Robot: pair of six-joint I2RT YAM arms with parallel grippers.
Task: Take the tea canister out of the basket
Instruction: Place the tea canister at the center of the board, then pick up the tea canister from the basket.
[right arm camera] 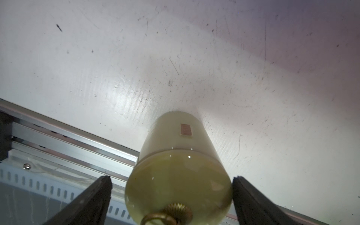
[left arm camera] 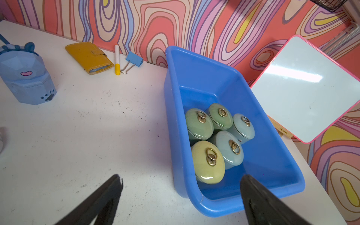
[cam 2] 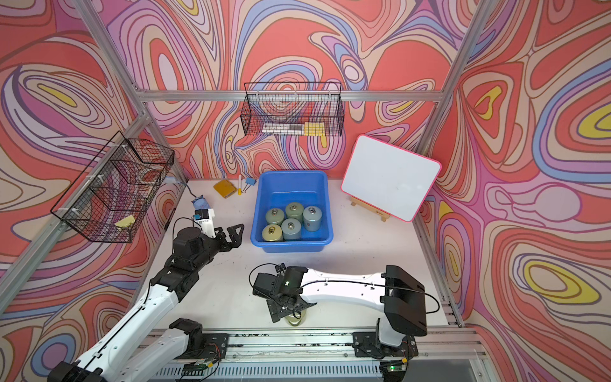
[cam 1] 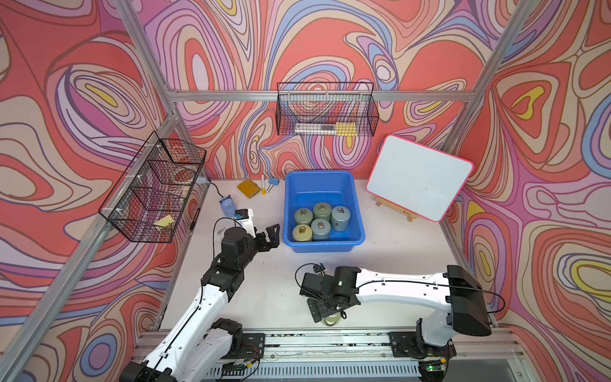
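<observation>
The blue basket (cam 1: 287, 211) (cam 2: 257, 211) (left arm camera: 204, 78) stands at the back middle of the table. Several lidded tea canisters (cam 1: 320, 226) (cam 2: 291, 228) (left arm camera: 207, 163), green, pale blue and yellow, stand inside it. One yellow-green tea canister (cam 1: 332, 320) (cam 2: 296, 320) (right arm camera: 179, 155) stands upright on the table by the front rail. My right gripper (cam 1: 325, 311) (cam 2: 287, 309) (right arm camera: 171, 179) hangs over it, open, with a finger on either side of the lid and a gap showing. My left gripper (cam 1: 264, 236) (cam 2: 229, 233) (left arm camera: 181, 178) is open and empty just left of the basket's near corner.
A white board (cam 1: 420, 177) on a wooden easel leans right of the basket. A yellow wallet (cam 1: 248, 189), a marker (left arm camera: 116, 58), a blue binder clip (left arm camera: 134, 59) and a blue holder (cam 1: 228, 205) lie at the back left. Black wire baskets (cam 1: 325, 110) (cam 1: 155, 188) hang on the walls. The metal rail (cam 1: 330, 340) runs along the front.
</observation>
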